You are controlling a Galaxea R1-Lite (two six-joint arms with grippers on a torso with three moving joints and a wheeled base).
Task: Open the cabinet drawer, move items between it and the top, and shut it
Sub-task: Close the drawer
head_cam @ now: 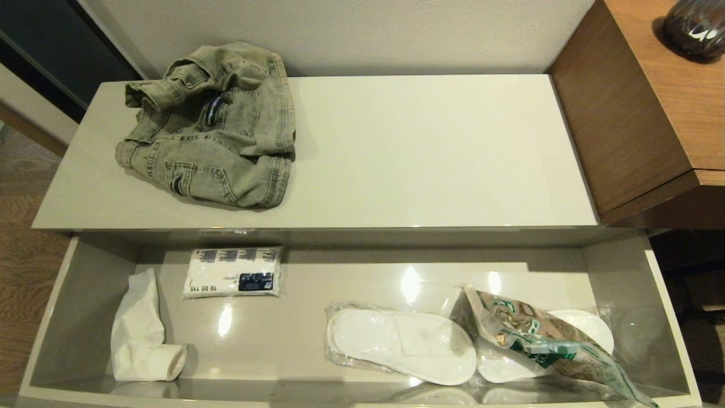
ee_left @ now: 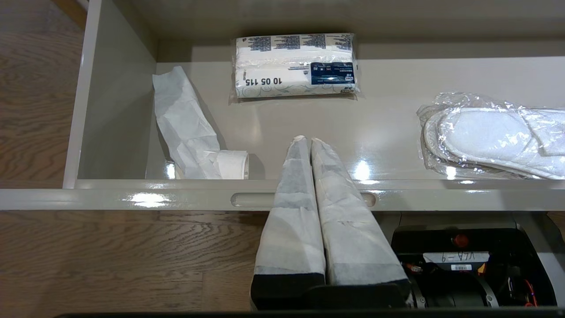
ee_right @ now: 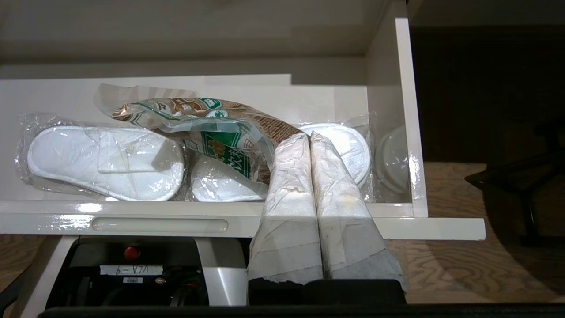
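Observation:
The cabinet drawer [head_cam: 85, 294] stands pulled out below the glossy cream top [head_cam: 425, 153]. A faded grey-green denim garment [head_cam: 215, 130] lies crumpled on the left part of the top. The clear food bag [head_cam: 538, 334] with a green band lies in the drawer's right end, partly over a wrapped slipper. Neither gripper shows in the head view. My left gripper [ee_left: 307, 139] is shut and empty, over the drawer's front rim [ee_left: 176, 198] at a handle slot [ee_left: 251, 199]. My right gripper [ee_right: 309, 134] is shut and empty, reaching over the front rim [ee_right: 419, 227] beside the food bag [ee_right: 220, 132].
White slippers in clear plastic [head_cam: 402, 345] lie mid-drawer. A tissue pack [head_cam: 233, 272] sits at the back left, a crumpled white paper roll [head_cam: 139, 334] in the left corner. The taller brown desk [head_cam: 651, 96] with a dark vase [head_cam: 695, 25] borders the right.

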